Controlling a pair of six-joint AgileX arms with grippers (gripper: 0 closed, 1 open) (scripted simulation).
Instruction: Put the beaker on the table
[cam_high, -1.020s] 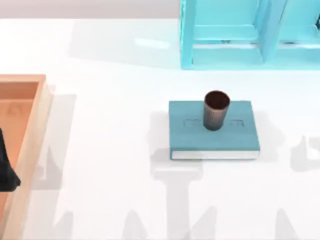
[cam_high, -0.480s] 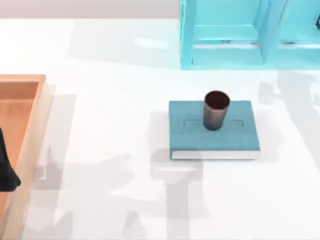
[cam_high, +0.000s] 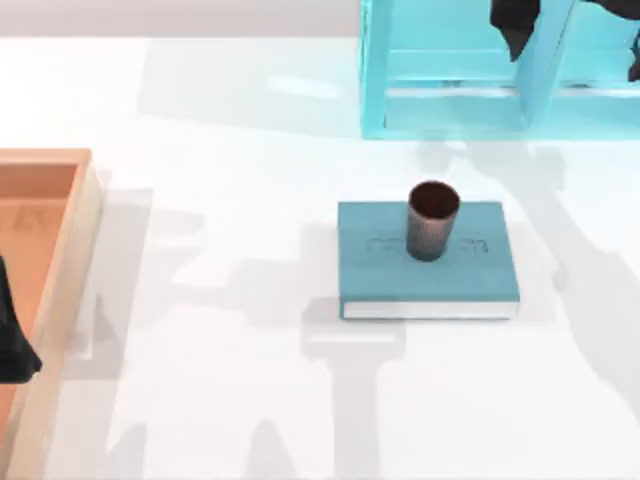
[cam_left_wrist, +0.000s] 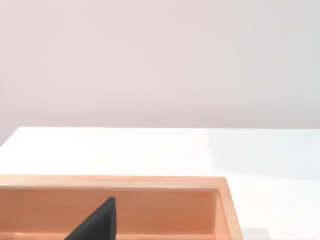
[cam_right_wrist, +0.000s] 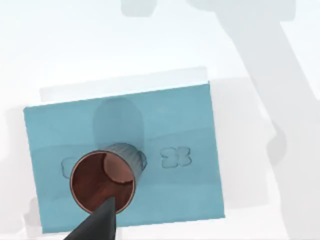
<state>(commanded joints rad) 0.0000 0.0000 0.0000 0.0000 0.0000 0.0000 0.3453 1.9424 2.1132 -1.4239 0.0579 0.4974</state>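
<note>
The beaker (cam_high: 432, 221) stood upright on the teal book (cam_high: 428, 265), toward the far half of its cover, so nothing of the task itself had been done: the cup had not been lifted, and the table (cam_high: 250, 120) lay bare all around the book for it to be set on. In the top view the book sat right of the table's centre, with a light blue rack (cam_high: 450, 70) behind it at the far edge and an orange wooden tray (cam_high: 60, 240) at the left edge.

The right gripper (cam_high: 515, 25) showed as a dark shape at the top of that view, over the rack and well apart from the cup. Its wrist camera looked nearly straight down on the beaker (cam_right_wrist: 103, 182) and the book (cam_right_wrist: 165, 130), with 1 dark fingertip (cam_right_wrist: 97, 222) reaching into the picture over the cup's rim. It held nothing, but whether its fingers were spread or closed could not be told, as too little of them was visible.

The left gripper (cam_high: 12, 335) sat parked over the tray at the left edge, a single dark fingertip (cam_left_wrist: 97, 222) showing against the tray's inner wall (cam_left_wrist: 165, 207); its fingers' state could not be told either.

What remained, as I judge it, was the whole job: descend on the cup, close around its wall, raise it off the book, and place it on the white surface beside.
</note>
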